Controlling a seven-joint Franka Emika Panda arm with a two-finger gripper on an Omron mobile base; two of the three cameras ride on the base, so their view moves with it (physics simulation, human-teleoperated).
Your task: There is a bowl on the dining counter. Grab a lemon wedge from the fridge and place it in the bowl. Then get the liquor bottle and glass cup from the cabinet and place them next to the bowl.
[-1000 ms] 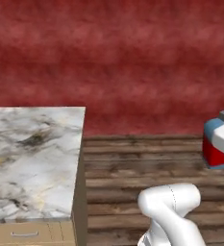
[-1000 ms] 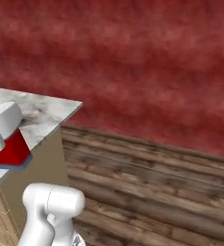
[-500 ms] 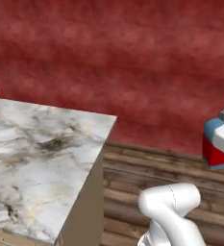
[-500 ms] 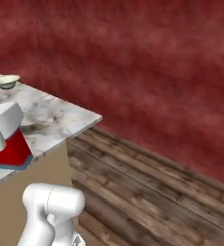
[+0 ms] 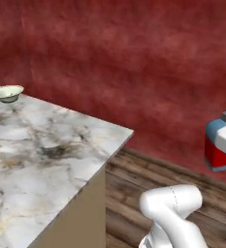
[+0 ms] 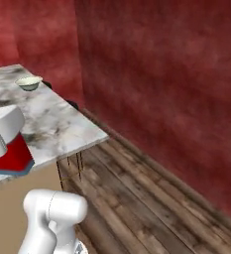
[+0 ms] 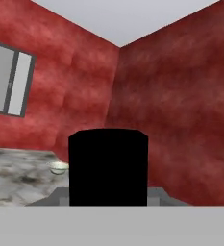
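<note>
A home kitchen's dining corner: a marbled stone counter (image 5: 46, 150) carrying a small pale bowl (image 5: 7, 93), dark wood-plank floor (image 6: 151, 198), red walls (image 5: 134, 72), a window (image 7: 10, 86).

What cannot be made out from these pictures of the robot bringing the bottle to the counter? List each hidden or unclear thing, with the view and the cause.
- Bowl contents: too small and far, left base view; lemon wedge cannot be confirmed.
- Liquor bottle: upper part covered by the white hand, right base view; cut by the edge in the left base view.
- Gripper fingers: partly hidden behind the bottle's black cap, hand view.
- Dining counter: far end cut off, left base view.
</note>
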